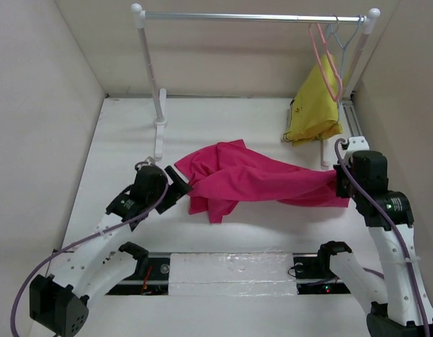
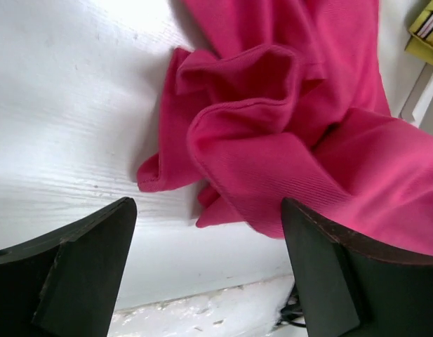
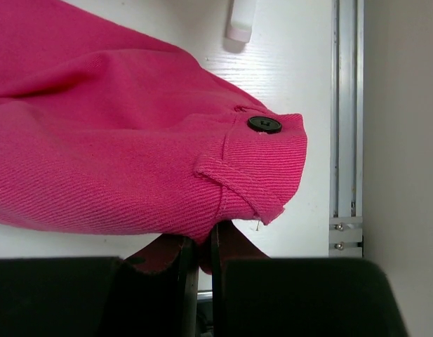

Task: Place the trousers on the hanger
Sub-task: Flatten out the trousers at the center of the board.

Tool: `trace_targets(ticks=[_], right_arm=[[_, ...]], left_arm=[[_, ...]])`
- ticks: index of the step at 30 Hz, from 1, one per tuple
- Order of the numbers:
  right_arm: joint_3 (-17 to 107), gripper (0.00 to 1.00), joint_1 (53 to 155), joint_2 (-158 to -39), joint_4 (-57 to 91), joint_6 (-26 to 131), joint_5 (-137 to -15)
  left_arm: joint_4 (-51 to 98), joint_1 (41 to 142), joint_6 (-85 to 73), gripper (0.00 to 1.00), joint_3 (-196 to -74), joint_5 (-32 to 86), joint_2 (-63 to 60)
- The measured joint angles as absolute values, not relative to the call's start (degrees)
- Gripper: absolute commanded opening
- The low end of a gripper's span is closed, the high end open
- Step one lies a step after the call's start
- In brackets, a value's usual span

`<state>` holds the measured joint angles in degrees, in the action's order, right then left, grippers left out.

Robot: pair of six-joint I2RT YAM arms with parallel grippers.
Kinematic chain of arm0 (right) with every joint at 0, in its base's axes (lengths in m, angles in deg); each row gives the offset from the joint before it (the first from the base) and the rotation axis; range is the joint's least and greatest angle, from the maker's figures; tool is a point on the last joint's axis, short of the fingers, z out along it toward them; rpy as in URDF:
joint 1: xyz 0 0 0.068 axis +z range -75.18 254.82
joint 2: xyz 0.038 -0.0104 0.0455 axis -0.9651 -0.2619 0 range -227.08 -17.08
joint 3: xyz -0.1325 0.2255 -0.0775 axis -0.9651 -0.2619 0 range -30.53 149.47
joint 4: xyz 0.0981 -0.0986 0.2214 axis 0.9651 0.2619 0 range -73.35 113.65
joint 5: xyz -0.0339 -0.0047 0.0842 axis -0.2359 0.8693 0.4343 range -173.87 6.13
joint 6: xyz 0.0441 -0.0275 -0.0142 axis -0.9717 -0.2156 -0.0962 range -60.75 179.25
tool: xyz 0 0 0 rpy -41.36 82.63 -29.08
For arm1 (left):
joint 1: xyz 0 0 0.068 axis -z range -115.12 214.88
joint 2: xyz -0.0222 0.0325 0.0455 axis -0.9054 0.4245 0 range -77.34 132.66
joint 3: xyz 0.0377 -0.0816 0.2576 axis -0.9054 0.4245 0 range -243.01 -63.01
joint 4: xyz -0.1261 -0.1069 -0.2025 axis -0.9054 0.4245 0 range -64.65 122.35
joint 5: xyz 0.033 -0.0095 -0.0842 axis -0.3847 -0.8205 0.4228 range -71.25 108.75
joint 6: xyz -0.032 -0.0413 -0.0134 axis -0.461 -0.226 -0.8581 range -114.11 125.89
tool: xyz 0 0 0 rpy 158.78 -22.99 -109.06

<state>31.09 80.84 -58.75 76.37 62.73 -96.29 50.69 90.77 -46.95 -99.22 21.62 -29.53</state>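
The magenta-pink trousers [image 1: 258,181] lie stretched across the white table from the middle to the right. My right gripper [image 1: 340,184] is shut on their waistband, near a belt loop and black button [image 3: 264,124], and holds that end slightly raised. My left gripper [image 1: 182,184] is open and empty, just left of the crumpled leg ends [image 2: 272,140]; the cloth lies ahead of its fingertips [image 2: 97,232]. The salmon-pink hanger [image 1: 326,64] hangs by its hook from the rail at the back right.
A white clothes rail [image 1: 251,17] on two posts stands at the back. A pale blue-grey hanger [image 1: 342,38] and a mustard-yellow garment [image 1: 314,109] hang beside the pink hanger. The left post's foot [image 1: 158,144] stands behind the trousers. A metal track [image 3: 347,119] runs along the right wall.
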Motion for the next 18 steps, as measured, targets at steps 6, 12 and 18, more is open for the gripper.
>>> trace_targets(ticks=[6, 12, 18], right_arm=[[28.51, 0.0, 80.38, -59.86, 76.2, 63.43, -95.13], [28.12, 0.0, 80.38, -60.38, 76.22, 64.83, -93.01], [28.1, 0.0, 80.38, -60.43, 76.2, 65.79, -91.27]], left_arm=[[36.64, 90.79, -61.05, 0.91, -84.6, 25.38, -30.95], [23.0, 90.79, -71.41, 0.95, -80.71, 25.12, -34.71], [11.52, 90.79, -80.5, 0.96, -74.81, 24.55, -37.18]])
